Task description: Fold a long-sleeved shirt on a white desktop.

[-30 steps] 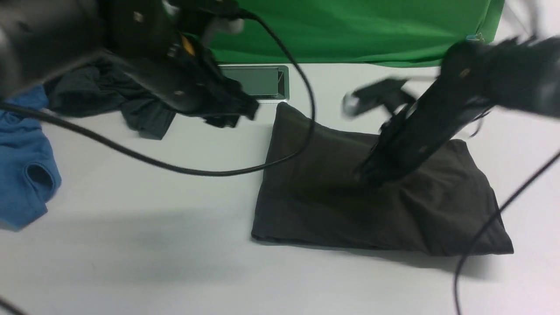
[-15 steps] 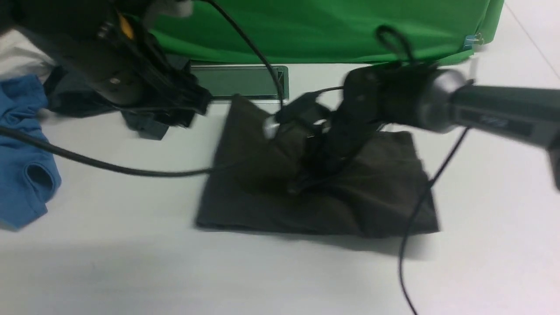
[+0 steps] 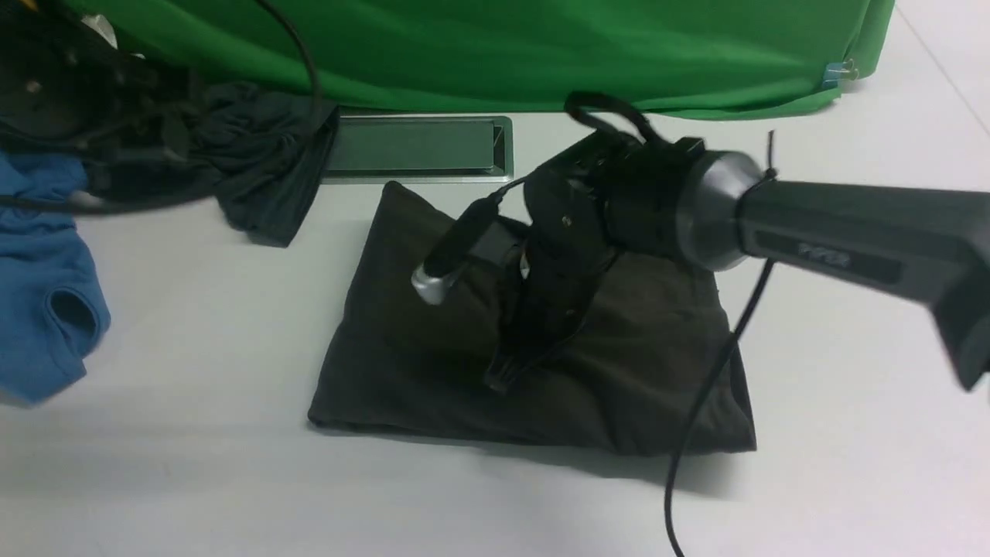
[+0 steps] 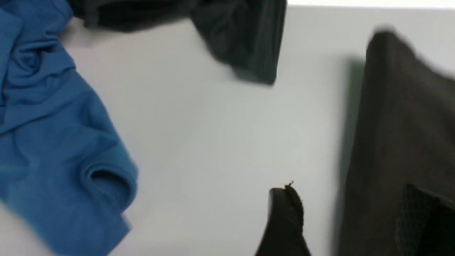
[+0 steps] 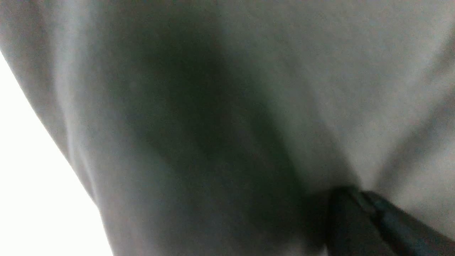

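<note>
Bare white desktop (image 3: pixel 193 309) between blue garment (image 3: pixel 39 309) and long-sleeved shirt (image 3: pixel 619 387)

We see a green cloth backdrop (image 3: pixel 541 54) draped along the far edge, a silver-framed cable hatch (image 3: pixel 418 148) below it, under even light.

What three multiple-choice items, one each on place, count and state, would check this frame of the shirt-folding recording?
1. Where does the right gripper point?
A. At the blue garment
B. Down onto the long-sleeved shirt
C. At the cable hatch

2. How many garments lie on the white desktop?
A. One
B. Two
C. Three

3. What state is the long-sleeved shirt in?
A. Spread flat, sleeves out
B. Folded into a compact bundle
C. Hanging off the edge

Answers:
1 B, its tip meets the dark fabric in the front view.
2 C: the shirt, the blue garment and the dark teal-grey garment.
3 B, no sleeves stick out.
</note>
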Action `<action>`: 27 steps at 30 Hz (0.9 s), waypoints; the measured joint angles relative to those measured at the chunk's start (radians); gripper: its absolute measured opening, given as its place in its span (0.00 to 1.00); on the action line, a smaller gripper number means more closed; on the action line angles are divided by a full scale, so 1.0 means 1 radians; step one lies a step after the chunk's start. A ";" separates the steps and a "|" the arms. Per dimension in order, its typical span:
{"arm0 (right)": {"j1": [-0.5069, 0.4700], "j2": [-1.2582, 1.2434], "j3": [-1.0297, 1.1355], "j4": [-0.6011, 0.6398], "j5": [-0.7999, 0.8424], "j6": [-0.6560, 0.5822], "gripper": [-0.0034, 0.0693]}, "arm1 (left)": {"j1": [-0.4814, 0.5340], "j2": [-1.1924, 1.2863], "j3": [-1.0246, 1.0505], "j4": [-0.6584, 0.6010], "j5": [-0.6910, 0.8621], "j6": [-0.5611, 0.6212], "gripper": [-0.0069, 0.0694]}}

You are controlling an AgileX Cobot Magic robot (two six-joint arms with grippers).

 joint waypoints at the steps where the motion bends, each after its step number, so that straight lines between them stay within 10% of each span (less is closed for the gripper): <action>1: 0.000 -0.005 0.001 -0.001 0.001 0.015 0.13 | 0.007 0.000 0.000 -0.023 -0.007 0.007 0.64; 12: -0.003 -0.562 0.016 -0.098 0.057 0.225 0.23 | 0.014 -0.018 0.011 -0.532 0.194 0.414 0.64; 27: -0.006 -1.418 0.648 -0.109 -0.210 0.218 0.26 | 0.013 -0.507 0.441 -0.471 0.231 0.437 0.58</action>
